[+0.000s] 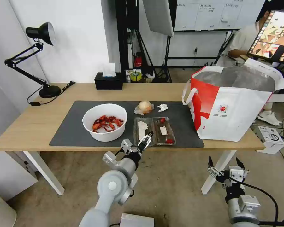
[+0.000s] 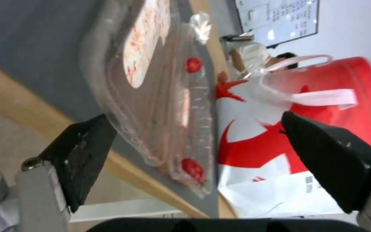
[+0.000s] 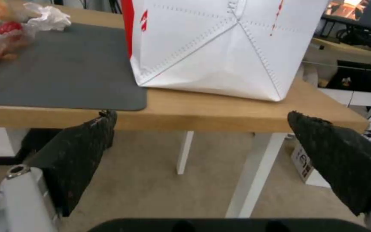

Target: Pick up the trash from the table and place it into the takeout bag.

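The left gripper [image 1: 146,141] hangs at the near edge of the table [image 1: 31,126], its 2 black fingers [image 2: 84,151] spread wide. In the left wrist view nothing lies between them; the near rim of the clamshell tray [image 2: 159,106] sits just ahead of the gap, apart from both fingers. From the head view, the gripper's tips overlap the tray [image 1: 154,130] near its middle, but whether they touch it cannot be told.

The tray lies open on the dark-grey mat [image 1: 69,132], with a few cherry tomatoes [image 2: 193,168] and a white label inside. To the left of the gripper, beside the tray, stands the white bowl of crayfish shells [image 1: 104,122]. Beyond the gripper, past the far side of the tray, rest the clear-wrapped yellowish ball [image 1: 144,107] and, just to its right, the crumpled tissue [image 1: 162,107]. All 4 pieces of trash are on the mat.

The takeout bag [image 1: 233,104] stands upright at the right end of the table, well to the right of the left gripper, mouth open, silver lining showing, a white loop handle [image 1: 188,94] hanging on its left face.

The right gripper [image 1: 225,167] waits low, below the table's edge and in front of the bag, fingers [image 3: 78,154] wide apart and empty.

A black tissue box [image 1: 109,81] and a black desk lamp [image 1: 38,60] stand at the far edge.
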{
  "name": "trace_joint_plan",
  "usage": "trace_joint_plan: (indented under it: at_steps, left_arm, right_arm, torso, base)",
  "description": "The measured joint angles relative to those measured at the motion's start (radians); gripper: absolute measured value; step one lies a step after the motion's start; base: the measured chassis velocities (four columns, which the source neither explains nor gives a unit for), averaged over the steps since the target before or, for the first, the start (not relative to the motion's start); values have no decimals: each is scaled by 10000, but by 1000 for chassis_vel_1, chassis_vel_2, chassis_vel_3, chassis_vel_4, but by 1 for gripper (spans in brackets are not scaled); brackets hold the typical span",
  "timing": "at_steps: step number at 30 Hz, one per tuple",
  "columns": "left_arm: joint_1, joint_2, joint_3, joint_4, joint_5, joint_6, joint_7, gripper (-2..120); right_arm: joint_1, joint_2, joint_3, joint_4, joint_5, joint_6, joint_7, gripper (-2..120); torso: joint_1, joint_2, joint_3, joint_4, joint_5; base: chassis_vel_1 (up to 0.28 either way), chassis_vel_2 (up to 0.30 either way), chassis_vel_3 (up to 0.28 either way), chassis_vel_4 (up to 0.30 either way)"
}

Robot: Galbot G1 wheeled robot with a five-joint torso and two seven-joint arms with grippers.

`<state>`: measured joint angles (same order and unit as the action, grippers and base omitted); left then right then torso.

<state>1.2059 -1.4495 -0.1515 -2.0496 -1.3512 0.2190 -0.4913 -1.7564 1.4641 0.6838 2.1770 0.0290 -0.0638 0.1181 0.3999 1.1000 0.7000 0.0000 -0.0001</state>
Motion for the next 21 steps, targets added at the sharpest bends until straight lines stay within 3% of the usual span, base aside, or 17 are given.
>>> trace_joint_plan:
  at_steps: [8,16,21]
  left_arm:
    - [-400,228,93,-151,221,-190,434,100]
    - [-1038,556,579,-121,1181,-194,949,100]
    - [-1217,629,1313,68,1994,-78,1400,100]
  right_arm:
    - [0,57,-24,-14,-49,31,-12,100]
    - [-12,105,-46,-32,-112,62,-17,100]
    - [5,173,-93,-35,-121,90,-26,100]
  torso:
    - [0,0,0,0,0]
    - [0,0,0,0,1]
    - [0,0,0,0,1]
  base:
    - [0,0,0,0]
    - [0,0,0,0]
    - [0,0,0,0]
